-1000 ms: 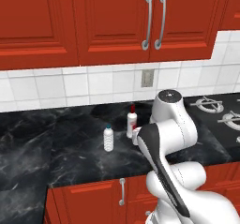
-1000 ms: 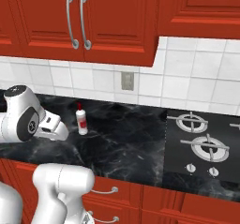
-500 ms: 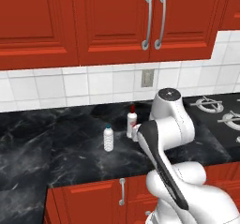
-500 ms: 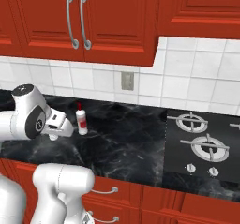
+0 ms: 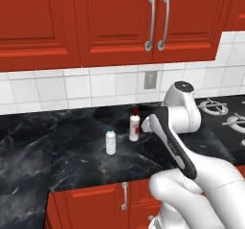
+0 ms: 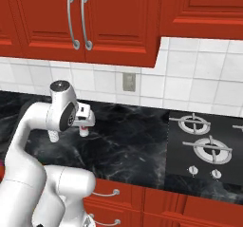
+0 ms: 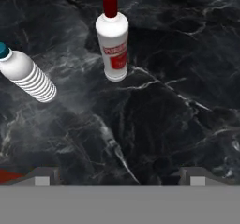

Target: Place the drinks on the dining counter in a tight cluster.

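Drinks: two bottles stand upright on the black marbled worktop [image 5: 57, 146] under the red cabinets [image 5: 115, 22], lower centre of the left base view. White bottle [image 5: 134, 126] with red cap and label sits nearer the tiled wall [image 5: 95, 86]; white ribbed bottle [image 5: 110, 141] with teal cap stands just beside it, toward the front edge, not touching. In the hand view the white bottle [image 7: 112, 40] is upper centre and the ribbed one [image 7: 26, 73] at the left edge. Contents of either cannot be told.

Hand [image 7: 119, 176] hovers over bare worktop short of the white bottle, fingertips wide apart, nothing between them. That spread likely readies it to close round the white bottle, which lies nearly straight ahead. Stove burners [image 6: 201, 136] lie at the right of the right base view, well apart from the bottles.
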Available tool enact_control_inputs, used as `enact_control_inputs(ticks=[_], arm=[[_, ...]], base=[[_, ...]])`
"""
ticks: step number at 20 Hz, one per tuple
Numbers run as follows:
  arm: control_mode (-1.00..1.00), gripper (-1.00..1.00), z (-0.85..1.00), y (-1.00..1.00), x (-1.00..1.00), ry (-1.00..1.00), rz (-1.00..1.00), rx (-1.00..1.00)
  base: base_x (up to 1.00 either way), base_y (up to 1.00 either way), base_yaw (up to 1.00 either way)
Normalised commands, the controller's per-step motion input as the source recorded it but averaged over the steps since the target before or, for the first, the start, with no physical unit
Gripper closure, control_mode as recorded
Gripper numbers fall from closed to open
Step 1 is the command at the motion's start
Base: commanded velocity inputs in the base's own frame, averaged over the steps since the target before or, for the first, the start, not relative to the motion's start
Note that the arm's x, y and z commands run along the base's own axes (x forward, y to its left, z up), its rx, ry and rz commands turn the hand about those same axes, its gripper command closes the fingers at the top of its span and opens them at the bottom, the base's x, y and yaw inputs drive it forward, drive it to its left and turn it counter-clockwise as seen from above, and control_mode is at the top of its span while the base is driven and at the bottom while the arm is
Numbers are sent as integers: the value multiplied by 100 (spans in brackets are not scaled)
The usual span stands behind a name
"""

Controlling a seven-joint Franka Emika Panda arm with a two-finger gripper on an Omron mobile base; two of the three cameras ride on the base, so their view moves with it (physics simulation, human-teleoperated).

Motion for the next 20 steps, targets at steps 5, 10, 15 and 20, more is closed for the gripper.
enact_control_inputs(ticks=[5,10,15,20], arm=[[-100,-100,-31,-14,25,-6,33,11],[-100,-100,-27,0,1,-20,36,23],[-100,-100,-1,-9,44,-15,35,21],[-100,-100,2,-31,74,-5,26,5]], base=[[0,0,0],[0,0,0],[0,0,0],[0,0,0]])
